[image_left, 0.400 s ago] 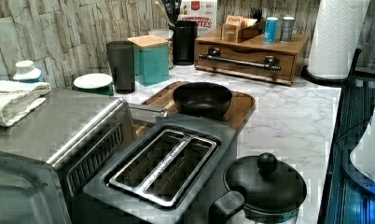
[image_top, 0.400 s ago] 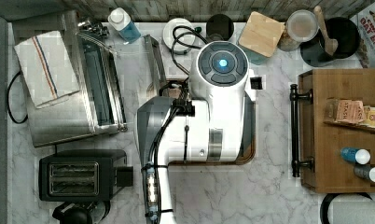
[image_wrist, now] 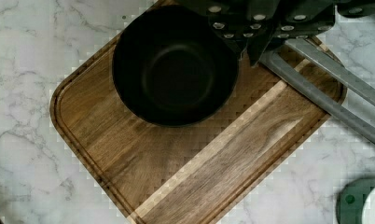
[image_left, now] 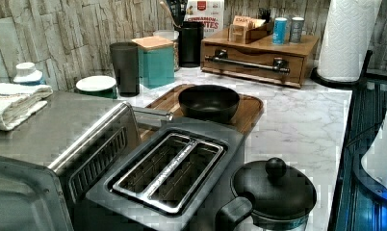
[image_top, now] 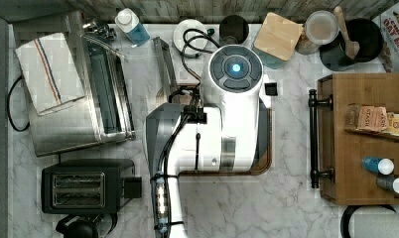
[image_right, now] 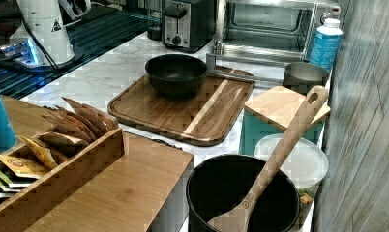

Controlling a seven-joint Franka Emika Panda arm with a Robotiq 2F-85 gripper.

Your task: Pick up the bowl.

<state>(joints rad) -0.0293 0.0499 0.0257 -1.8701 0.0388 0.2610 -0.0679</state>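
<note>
The matte black bowl [image_left: 208, 101] [image_right: 175, 72] sits upright and empty on a wooden cutting board [image_left: 249, 113] [image_right: 183, 118], toward the corner nearest the toaster. In the wrist view the bowl [image_wrist: 174, 65] lies well below my gripper [image_wrist: 247, 52]. The dark fingers meet at their tips just past the bowl's rim and hold nothing. In the top view the white arm [image_top: 227, 119] hangs over the board [image_top: 268, 148] and hides the bowl.
A toaster oven [image_top: 78, 99] with its door [image_wrist: 325, 93] open borders the board, with a toaster [image_top: 86, 186] and a kettle [image_left: 273, 192] nearby. A teal canister [image_right: 279, 116], a dark cup [image_left: 125, 67], a black dish with a wooden spoon [image_right: 241, 198] and a wooden drawer box [image_top: 366, 139] stand around.
</note>
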